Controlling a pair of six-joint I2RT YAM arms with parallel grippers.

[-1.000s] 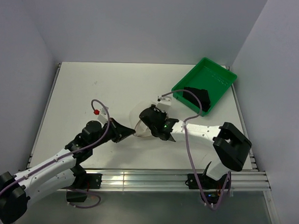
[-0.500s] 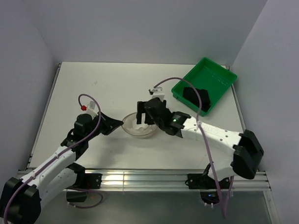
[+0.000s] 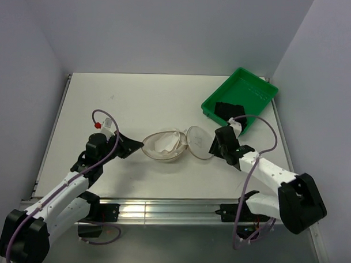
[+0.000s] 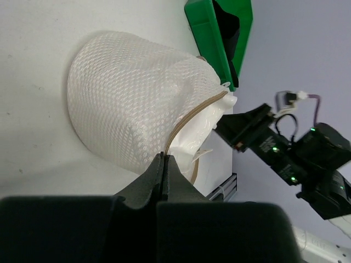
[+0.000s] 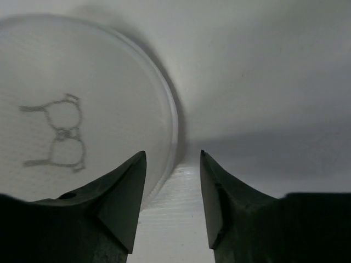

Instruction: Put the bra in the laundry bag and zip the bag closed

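We count one laundry bag (image 3: pixel 162 147), one bra (image 3: pixel 229 110) and one green tray (image 3: pixel 252 91). The bra lies in the tray, well apart from the unzipped bag. The left gripper (image 4: pixel 163 159) is clamped on the bag's tan rim. The right gripper (image 5: pixel 173 156) is parted and holds nothing, at the round lid (image 3: pixel 197 142).

Left hand (image 3: pixel 138 146) clamped tight, right hand (image 3: pixel 212 145) spread apart, both arms low, inward.

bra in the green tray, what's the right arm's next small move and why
Likely close the right end effector on the round lid: its jaws are open and empty beside the lid, the laundry bag lies open, and the left end effector pinches its rim.
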